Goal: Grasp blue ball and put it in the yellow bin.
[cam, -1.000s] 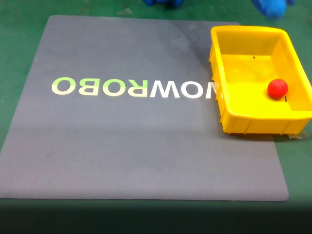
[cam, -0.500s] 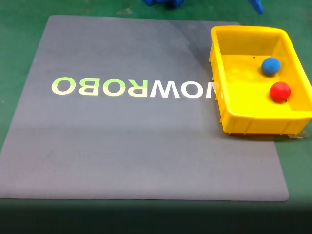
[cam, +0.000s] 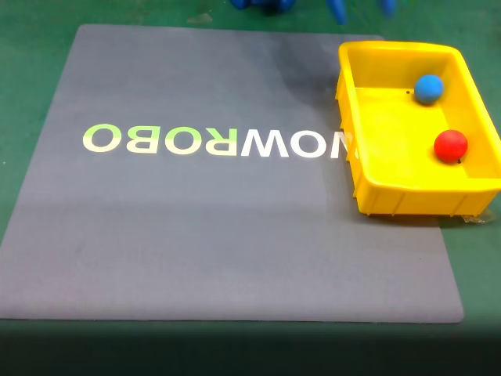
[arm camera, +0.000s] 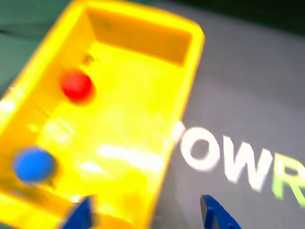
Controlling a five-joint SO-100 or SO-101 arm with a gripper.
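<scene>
The blue ball [cam: 428, 88] lies loose inside the yellow bin [cam: 349, 94], near its far wall. In the blurred wrist view the same blue ball [arm camera: 32, 164] rests in the yellow bin [arm camera: 183, 95] at the lower left. My gripper [arm camera: 147, 219] hangs beyond the bin's far rim, its two blue fingers [arm camera: 217, 217] wide apart and open with nothing between them. In the fixed view only the gripper's [cam: 362, 8] blue tips poke in at the top edge, beyond the bin.
A red ball [cam: 451, 146] also sits in the bin, toward its right wall, and shows again as the red ball [arm camera: 76, 86] in the wrist view. The bin stands on the right corner of a grey mat [cam: 196, 235] with ROBO lettering, on a green table [cam: 31, 78].
The blue ball dropped into the bin and rolled toward its far wall. The gripper has moved left along the top edge of the fixed view.
</scene>
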